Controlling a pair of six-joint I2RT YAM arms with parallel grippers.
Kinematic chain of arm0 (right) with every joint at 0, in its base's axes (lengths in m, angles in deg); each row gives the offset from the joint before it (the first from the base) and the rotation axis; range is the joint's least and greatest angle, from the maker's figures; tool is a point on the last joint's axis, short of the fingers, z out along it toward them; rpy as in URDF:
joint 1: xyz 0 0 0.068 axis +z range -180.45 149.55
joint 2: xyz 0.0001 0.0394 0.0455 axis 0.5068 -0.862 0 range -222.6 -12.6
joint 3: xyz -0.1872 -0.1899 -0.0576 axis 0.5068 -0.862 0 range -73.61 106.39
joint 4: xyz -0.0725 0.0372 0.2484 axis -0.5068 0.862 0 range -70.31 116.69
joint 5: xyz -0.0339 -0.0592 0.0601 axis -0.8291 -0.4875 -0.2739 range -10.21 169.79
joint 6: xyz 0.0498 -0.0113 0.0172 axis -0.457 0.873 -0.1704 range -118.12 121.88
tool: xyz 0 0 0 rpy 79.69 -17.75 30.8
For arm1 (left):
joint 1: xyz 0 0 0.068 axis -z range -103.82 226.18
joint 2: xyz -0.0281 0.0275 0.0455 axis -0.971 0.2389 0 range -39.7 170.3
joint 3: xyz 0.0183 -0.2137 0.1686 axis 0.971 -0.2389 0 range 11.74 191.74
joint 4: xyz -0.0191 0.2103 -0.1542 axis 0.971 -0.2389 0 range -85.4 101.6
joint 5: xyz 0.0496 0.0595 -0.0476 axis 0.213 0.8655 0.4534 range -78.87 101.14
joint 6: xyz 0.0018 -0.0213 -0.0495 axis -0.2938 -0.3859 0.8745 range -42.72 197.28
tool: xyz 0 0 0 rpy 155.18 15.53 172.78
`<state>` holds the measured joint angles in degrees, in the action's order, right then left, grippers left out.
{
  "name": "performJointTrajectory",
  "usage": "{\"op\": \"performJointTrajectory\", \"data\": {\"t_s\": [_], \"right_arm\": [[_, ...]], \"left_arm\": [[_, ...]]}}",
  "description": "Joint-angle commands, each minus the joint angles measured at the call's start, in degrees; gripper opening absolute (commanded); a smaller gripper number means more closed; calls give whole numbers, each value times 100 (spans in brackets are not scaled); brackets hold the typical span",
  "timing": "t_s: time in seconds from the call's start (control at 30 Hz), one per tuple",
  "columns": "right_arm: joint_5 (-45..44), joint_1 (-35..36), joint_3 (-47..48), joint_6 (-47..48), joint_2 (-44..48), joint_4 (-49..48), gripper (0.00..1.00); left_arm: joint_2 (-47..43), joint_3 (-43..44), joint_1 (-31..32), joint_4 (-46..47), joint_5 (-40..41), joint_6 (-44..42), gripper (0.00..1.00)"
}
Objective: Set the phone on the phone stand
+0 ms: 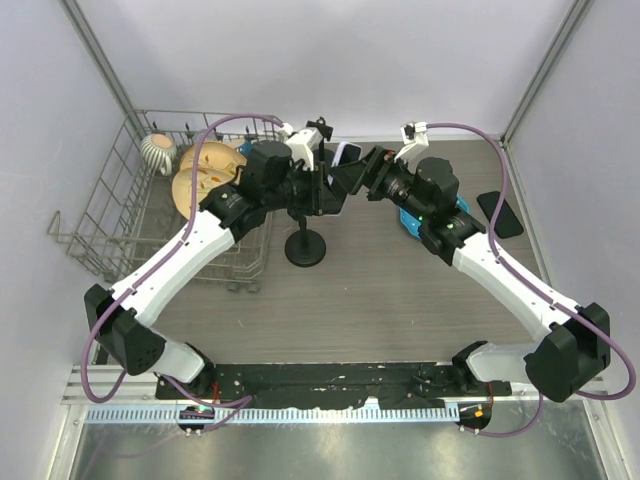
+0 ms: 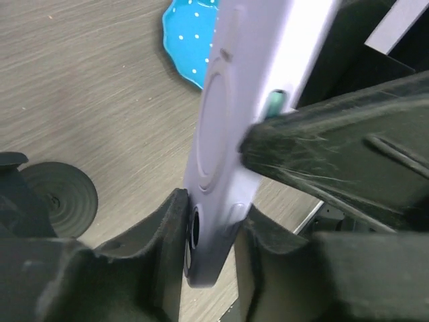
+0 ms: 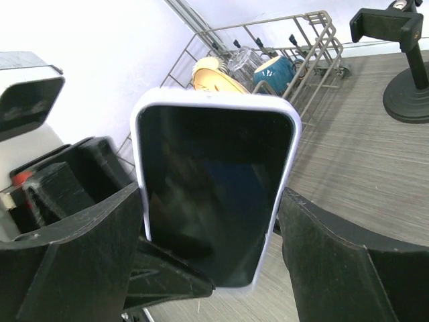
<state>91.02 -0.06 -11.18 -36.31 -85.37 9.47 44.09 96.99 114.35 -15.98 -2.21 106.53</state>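
The phone (image 1: 347,153), in a lavender case, hangs in the air at the back middle of the table, between both arms. My right gripper (image 3: 209,198) is shut on the phone (image 3: 211,194) across its long edges, its dark screen facing the right wrist camera. My left gripper (image 2: 211,215) is shut on the phone's (image 2: 228,114) lower end, one finger on the back by the camera lens and the other on the front. The black phone stand (image 1: 305,245) stands on the table just below and in front of them; its round base (image 2: 57,198) shows in the left wrist view.
A wire dish rack (image 1: 110,215) with plates (image 1: 200,170) fills the left side. A blue dotted dish (image 2: 191,33) lies on the table under the right arm. A flat black slab (image 1: 500,212) lies at the right edge.
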Motion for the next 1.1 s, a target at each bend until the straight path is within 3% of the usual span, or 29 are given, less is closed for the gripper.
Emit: {"op": "performJointTrajectory", "data": {"t_s": [0.0,0.03,0.1,0.13,0.17,0.23,0.4,0.5,0.6,0.7,0.8,0.83,0.9,1.07], "right_arm": [[125,107,208,-162,211,-499,1],[213,125,216,-127,202,-534,15],[310,134,234,39,211,-517,43],[310,134,234,127,228,-403,66],[249,116,286,224,255,-298,75],[170,125,400,698,255,105,84],[449,-33,630,1858,193,670,85],[1421,-331,481,1886,176,478,85],[2546,-420,104,2052,211,-171,83],[3244,-420,-494,2036,404,-1409,82],[3937,-420,-539,1554,343,-2041,81],[4401,-437,-600,986,282,-2411,81],[4599,-420,-706,254,63,-3698,79],[4722,-385,-610,-1416,-579,-5234,70]], "left_arm": [[32,290,173,-64,560,-280,13],[15,290,190,-99,657,-297,1],[-151,203,217,-108,938,-306,0],[-257,133,217,-73,982,-306,0],[-353,62,217,-21,1079,-298,0],[-686,-192,217,94,1184,-254,0],[-1417,-869,77,322,1203,-236,0],[-1883,-1229,-81,524,949,-166,0],[-2270,-1493,-266,832,274,-34,0],[-2516,-1731,-538,1314,-682,229,0],[-2710,-2038,-662,2035,-1327,484,0],[-2727,-2152,-671,2332,-1668,519,0],[-2745,-2223,-671,2598,-1978,668,0],[-2614,-2320,-671,3232,-2453,968,0]]}}
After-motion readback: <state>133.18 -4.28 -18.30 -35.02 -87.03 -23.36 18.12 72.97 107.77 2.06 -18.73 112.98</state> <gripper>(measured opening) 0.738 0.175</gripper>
